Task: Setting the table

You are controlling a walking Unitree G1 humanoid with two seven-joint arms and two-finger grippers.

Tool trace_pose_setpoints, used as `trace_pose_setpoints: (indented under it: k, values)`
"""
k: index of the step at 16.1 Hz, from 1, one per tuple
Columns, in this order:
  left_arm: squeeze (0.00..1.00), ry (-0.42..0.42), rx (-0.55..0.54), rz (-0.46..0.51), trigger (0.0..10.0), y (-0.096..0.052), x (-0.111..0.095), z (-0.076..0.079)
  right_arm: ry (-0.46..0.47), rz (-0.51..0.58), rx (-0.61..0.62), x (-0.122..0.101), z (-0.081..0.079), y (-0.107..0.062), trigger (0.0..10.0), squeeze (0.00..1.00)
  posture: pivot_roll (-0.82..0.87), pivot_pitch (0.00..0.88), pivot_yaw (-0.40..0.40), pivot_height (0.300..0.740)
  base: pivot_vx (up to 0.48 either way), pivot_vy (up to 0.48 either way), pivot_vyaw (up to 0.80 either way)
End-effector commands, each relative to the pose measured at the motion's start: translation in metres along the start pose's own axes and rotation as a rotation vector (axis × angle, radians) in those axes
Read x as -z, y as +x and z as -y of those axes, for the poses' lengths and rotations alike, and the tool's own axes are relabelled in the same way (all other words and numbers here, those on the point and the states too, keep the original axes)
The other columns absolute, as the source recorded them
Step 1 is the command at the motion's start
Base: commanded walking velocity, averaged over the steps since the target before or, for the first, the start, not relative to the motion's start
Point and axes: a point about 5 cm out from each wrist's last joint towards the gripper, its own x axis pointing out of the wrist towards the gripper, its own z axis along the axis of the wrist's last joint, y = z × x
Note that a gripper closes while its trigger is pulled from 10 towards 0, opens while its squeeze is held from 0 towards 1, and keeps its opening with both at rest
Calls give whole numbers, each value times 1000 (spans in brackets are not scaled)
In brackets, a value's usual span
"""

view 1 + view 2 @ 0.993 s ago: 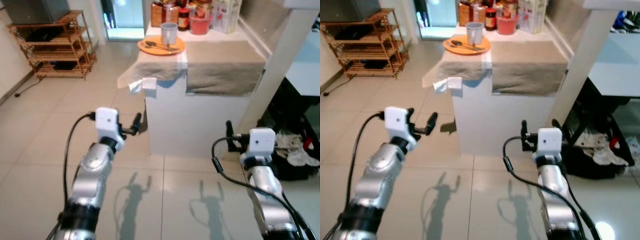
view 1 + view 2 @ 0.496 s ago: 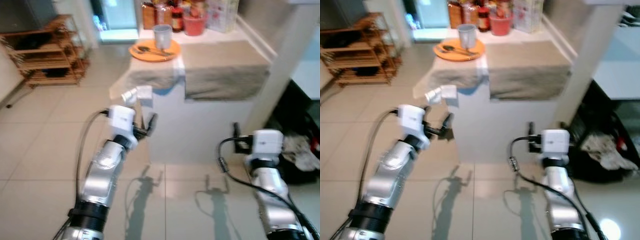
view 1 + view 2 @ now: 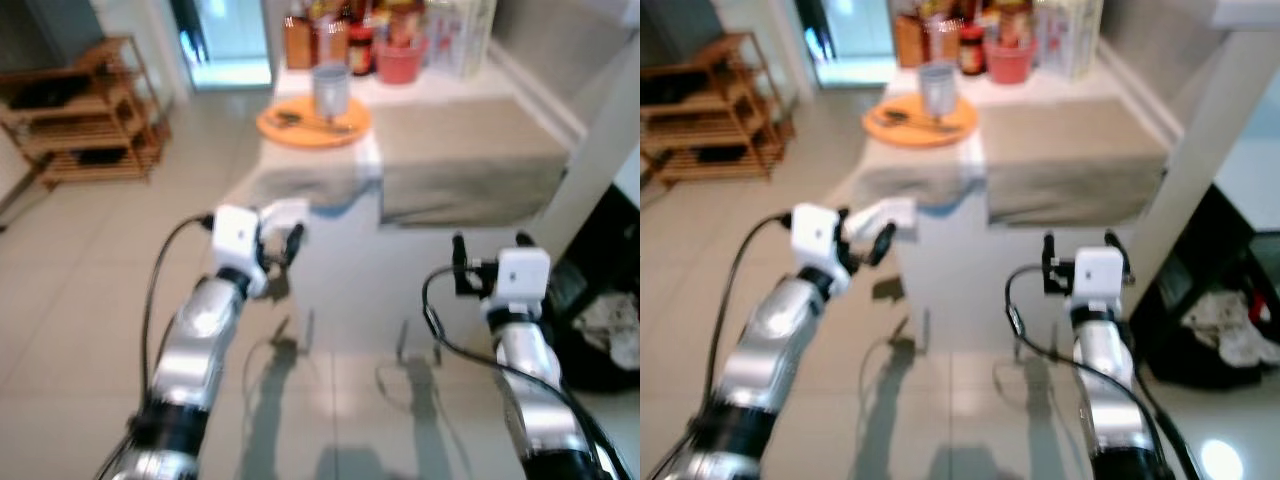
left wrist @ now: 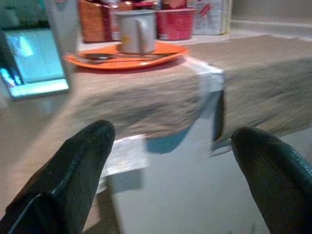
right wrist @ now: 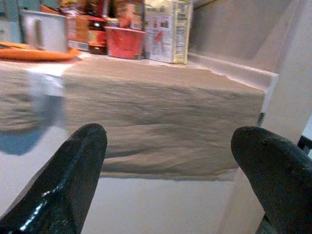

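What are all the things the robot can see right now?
Table: one, white, straight ahead.
Cloths: two, beige, draped over the table top.
Plate: one, orange, far left part of the table, cutlery lying on it.
Mug: one, grey, standing on the plate.
Red tub: one, back of the table, among jars and a carton.
Wooden rack: one, brown, on the floor to the left.
Left gripper: one, black fingers open, raised before the table.
Right gripper: one, black fingers open, raised before the table.

Both silver arms are held forward, the left gripper (image 3: 278,243) farther; the right gripper (image 3: 489,252) nearer, fingers spread.
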Motion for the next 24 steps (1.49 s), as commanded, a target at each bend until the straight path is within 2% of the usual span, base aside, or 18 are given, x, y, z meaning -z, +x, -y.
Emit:
trace_pose_setpoints:
  k: [1,14,16,18,20,22,24]
  values:
    - [0,24,-9,-10,10000,-1,0,-7,6,9,-12,-3,-5,1,10000,0,-13,0,51,740,420,0,0]
    - [0,19,13,-10,10000,-1,2,0,-13,44,-26,-9,-6,1,10000,0,-21,0,54,740,422,0,0]
    - [0,48,29,12,10000,0,-1,3,-32,154,-24,-36,-6,7,10000,0,-22,0,58,740,390,146,0]
    - [0,43,37,22,10000,1,-4,4,-16,216,2,-56,0,14,10000,0,-25,0,61,740,0,0,0]
    - [0,56,58,33,10000,3,-10,5,-4,197,26,-52,4,15,10000,0,-23,0,61,740,0,0,0]
    - [0,83,65,40,10000,6,-15,5,7,164,33,-44,3,11,10000,0,-22,0,63,740,0,0,0]
    - [0,72,56,53,10000,7,-18,2,4,147,31,-41,1,7,10000,0,-24,0,68,740,0,0,0]
